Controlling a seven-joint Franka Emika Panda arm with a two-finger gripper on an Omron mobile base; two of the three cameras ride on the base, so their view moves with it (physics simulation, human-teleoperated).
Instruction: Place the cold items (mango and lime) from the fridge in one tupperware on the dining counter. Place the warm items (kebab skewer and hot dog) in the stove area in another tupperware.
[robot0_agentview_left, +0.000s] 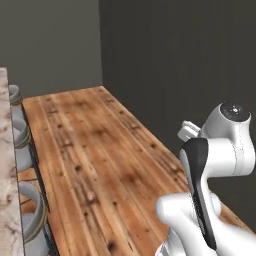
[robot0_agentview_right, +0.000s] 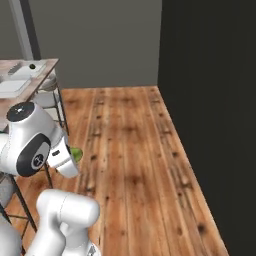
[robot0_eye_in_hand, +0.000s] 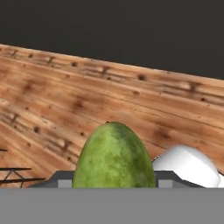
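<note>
An egg-shaped yellow-green mango (robot0_eye_in_hand: 113, 155) sits between my fingers, with my gripper (robot0_eye_in_hand: 113, 180) shut on it. From the right base view the mango (robot0_agentview_right: 76, 154) pokes out as a green bit beside the white hand, above the wooden floor. The dining counter (robot0_agentview_right: 42, 67) with its marbled top stands at the upper left. Two pale tupperware trays lie on it, a nearer one (robot0_agentview_right: 11, 88) and a farther one (robot0_agentview_right: 20, 71). A small dark ball, probably the lime (robot0_agentview_right: 32, 66), rests in the farther tray. The counter's edge (robot0_agentview_left: 5, 150) also runs along the left base view.
Round grey stools (robot0_agentview_left: 21, 134) stand along the counter's side on thin dark legs. A dark wall (robot0_agentview_right: 210, 100) bounds the wooden floor (robot0_agentview_right: 135, 150) on the right, and a grey wall closes the far end. The plank floor between them is open.
</note>
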